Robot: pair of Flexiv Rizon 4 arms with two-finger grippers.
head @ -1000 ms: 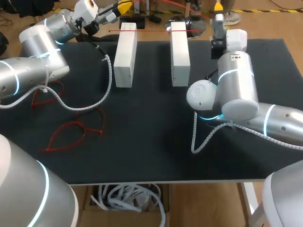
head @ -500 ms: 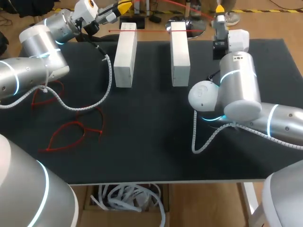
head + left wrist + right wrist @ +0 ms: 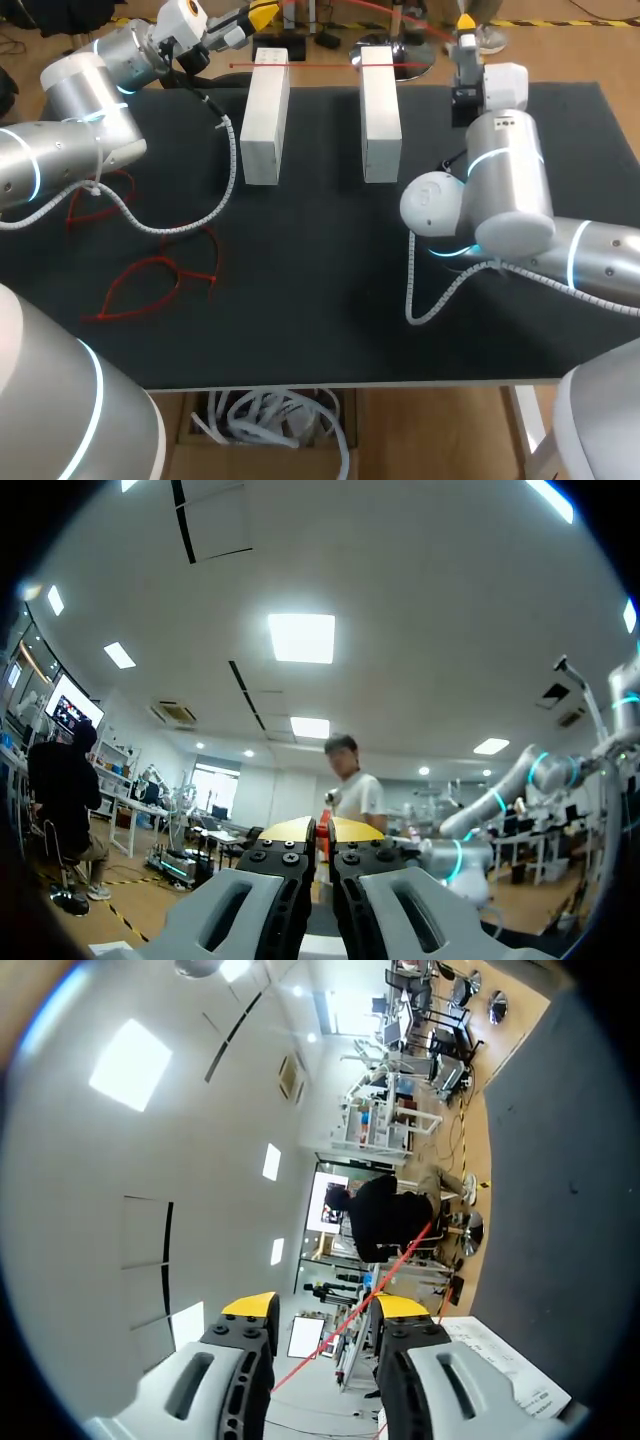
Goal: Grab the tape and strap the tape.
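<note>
Tape (image 3: 320,65): a thin red line is seen stretched across the far ends of both white blocks. In the right wrist view it is seen running diagonally between the parted fingers; contact with either finger cannot be told.
Left gripper (image 3: 322,830): fingers are pressed together, with a red strip of the tape pinched between the yellow tips. It is held beyond the far end of the left white block.
Right gripper (image 3: 325,1308): fingers are set well apart. It is held at the far edge, to the right of the blocks.
White blocks (image 3: 265,115): two are laid parallel and well apart at the far middle of the table.
Table (image 3: 300,310): a black surface is noted.
Red loops (image 3: 150,275): loose loops are found lying on the left part of the table, near the left arm's cable.
</note>
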